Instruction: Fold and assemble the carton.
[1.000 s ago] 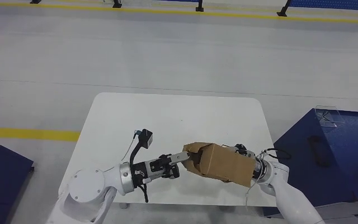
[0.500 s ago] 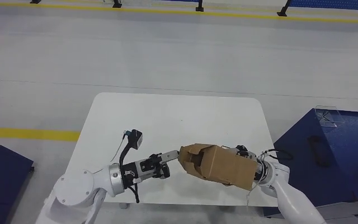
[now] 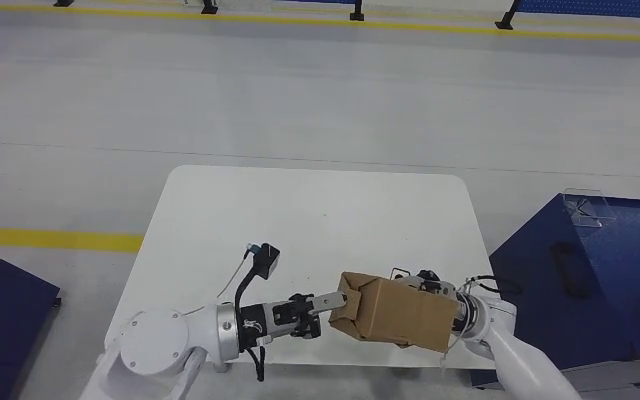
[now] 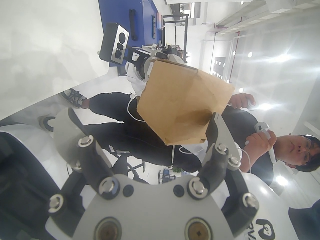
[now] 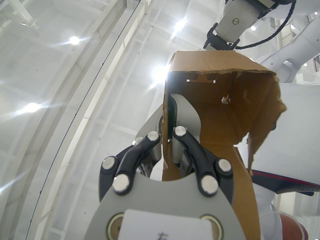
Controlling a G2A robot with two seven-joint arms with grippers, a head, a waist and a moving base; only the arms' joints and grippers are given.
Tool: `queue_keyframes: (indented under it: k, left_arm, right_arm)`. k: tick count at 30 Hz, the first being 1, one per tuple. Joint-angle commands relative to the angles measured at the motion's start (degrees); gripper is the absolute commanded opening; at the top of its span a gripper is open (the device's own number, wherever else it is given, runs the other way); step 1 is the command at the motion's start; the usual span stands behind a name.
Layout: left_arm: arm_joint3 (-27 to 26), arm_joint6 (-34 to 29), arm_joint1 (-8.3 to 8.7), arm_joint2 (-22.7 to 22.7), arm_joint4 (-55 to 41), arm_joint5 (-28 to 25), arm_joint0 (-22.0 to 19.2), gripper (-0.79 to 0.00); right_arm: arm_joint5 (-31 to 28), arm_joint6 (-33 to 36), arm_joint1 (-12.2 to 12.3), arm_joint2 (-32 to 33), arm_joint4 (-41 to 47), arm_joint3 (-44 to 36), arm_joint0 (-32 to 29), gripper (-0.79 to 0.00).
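At the carton's (image 3: 395, 312) flap end, the push probably needed to run straight along the carton's length, square to the flaps (image 3: 347, 306), so the opposite grip could brace it. The left end effector (image 3: 322, 303), spread wide and holding nothing, had 1 fingertip (image 4: 215, 126) against those flaps. The right end effector (image 5: 166, 126) was clamped on 1 wall at the carton's open end. The carton hung over the surface's (image 3: 300, 210) front edge.

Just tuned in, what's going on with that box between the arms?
The brown carton is up in the air between the two arms, by the near edge of the white table. The right claw is shut on one wall at the carton's open end. The left claw is open, with one finger against the folded end opposite. The carton has its box shape, but the end by the right claw is not closed.
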Motion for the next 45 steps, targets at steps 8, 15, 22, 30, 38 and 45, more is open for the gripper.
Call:
queue_keyframes:
  k: [8,15,22,30,38,45]
  left_arm:
    - [0.9,-0.6,0.44,3.7,3.5,1.0,-1.0,0.000]
    - [1.1,-0.1,0.66,6.0,4.9,1.6,-1.5,0.000]
    - [1.9,1.0,0.95,6.9,6.4,1.4,-1.7,0.000]
    - [-2.1,2.1,1.76,1.6,3.8,0.2,0.8,0.000]
    - [-4.0,0.6,2.80,-0.9,6.0,0.4,3.7,0.000]
    - [-1.5,0.5,2.73,4.0,8.0,0.3,1.5,0.000]
  right_arm:
    - [-1.0,1.0,1.2,-1.2,-1.1,-0.3,-0.4,-0.785]
    - [-2.1,2.1,2.1,-2.1,-1.7,-0.8,-0.8,-0.785]
    - [-3.1,3.1,2.8,-2.8,-2.3,-0.4,-0.8,-0.785]
    - [-3.4,3.4,3.1,-3.4,-0.5,0.7,-0.1,-0.785]
    - [-3.0,3.0,3.3,-4.1,0.3,0.9,0.6,-0.785]
    - [-3.0,3.0,3.2,-4.9,-0.6,0.7,1.2,-0.785]
